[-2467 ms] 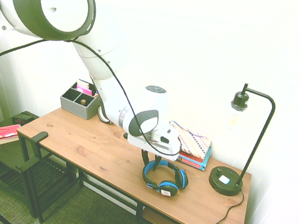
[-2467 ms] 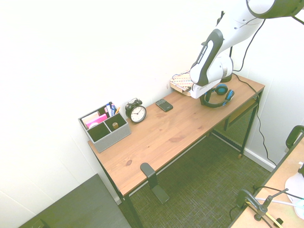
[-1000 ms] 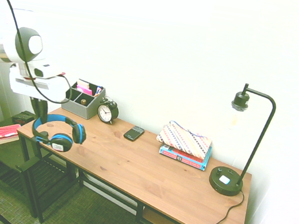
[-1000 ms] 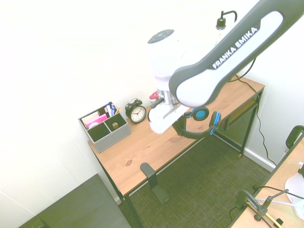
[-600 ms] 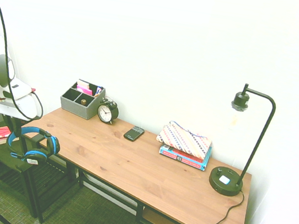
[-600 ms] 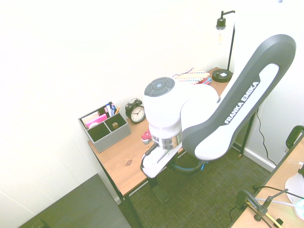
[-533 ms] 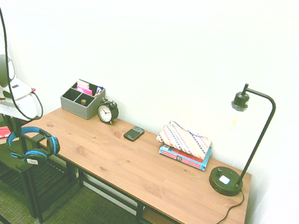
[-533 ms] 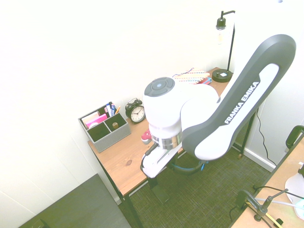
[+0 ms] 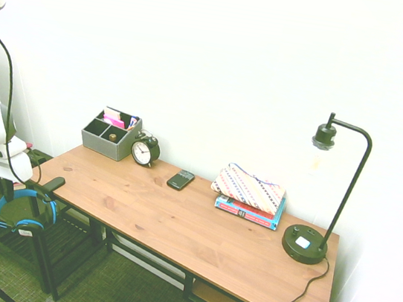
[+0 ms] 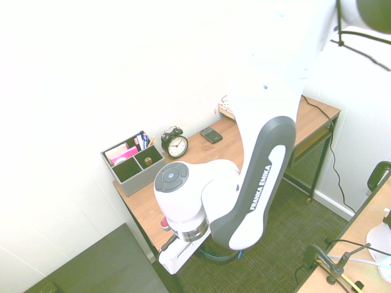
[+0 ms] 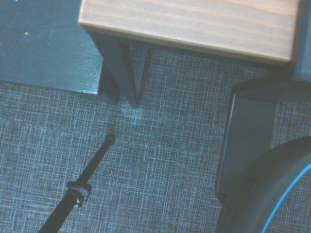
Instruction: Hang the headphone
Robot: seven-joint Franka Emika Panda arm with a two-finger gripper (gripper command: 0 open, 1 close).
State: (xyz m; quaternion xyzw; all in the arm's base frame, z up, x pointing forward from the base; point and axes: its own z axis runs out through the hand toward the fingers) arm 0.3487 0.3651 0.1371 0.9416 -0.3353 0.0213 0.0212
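Grey organizer (image 9: 109, 136) compartments hold pink cards, pens.

Your white Franka arm (image 10: 256, 165) reaches down past the front corner of the desk in the second exterior view, its long link with the dark stripe sloping steeply and its round wrist joint (image 10: 174, 178) facing the camera. In the first exterior view you see only its last links at the picture's left edge, with the hand pointing straight down. The gripper (image 9: 13, 189) hangs below the white flange there, its jaws clamped together on the band of the headphone (image 9: 22, 210), which dangles beneath it. In the second exterior view the arm's own bulk hides the fingers.
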